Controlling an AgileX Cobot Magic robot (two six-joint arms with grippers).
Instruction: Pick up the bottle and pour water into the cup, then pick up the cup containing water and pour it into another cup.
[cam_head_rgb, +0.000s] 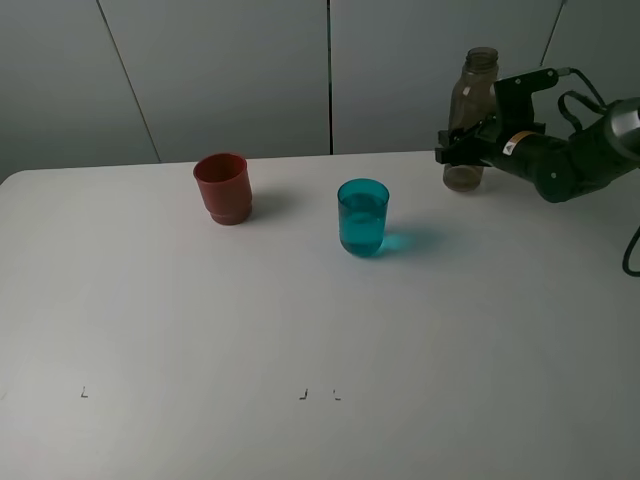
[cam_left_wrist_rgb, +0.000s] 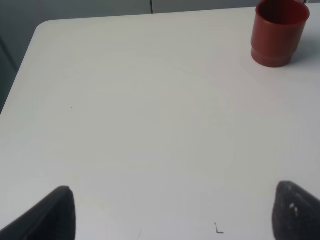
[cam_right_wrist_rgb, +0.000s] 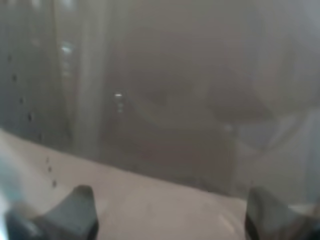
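The smoky grey-brown bottle (cam_head_rgb: 478, 80) stands upright on the table at the back right. My right gripper (cam_head_rgb: 457, 150) is at its lower body, shut on it. In the right wrist view the bottle (cam_right_wrist_rgb: 160, 100) fills the picture between the two fingertips (cam_right_wrist_rgb: 80, 210). The teal see-through cup (cam_head_rgb: 362, 217) stands at the table's middle and seems to hold water. The red cup (cam_head_rgb: 222, 187) stands to its left, and it also shows in the left wrist view (cam_left_wrist_rgb: 277, 31). My left gripper (cam_left_wrist_rgb: 175, 215) is open over bare table, holding nothing.
The white table (cam_head_rgb: 300, 330) has small dark marks near its front edge (cam_head_rgb: 303, 395). Grey wall panels rise behind the table's back edge. The table's left edge and rounded corner show in the left wrist view (cam_left_wrist_rgb: 40, 30).
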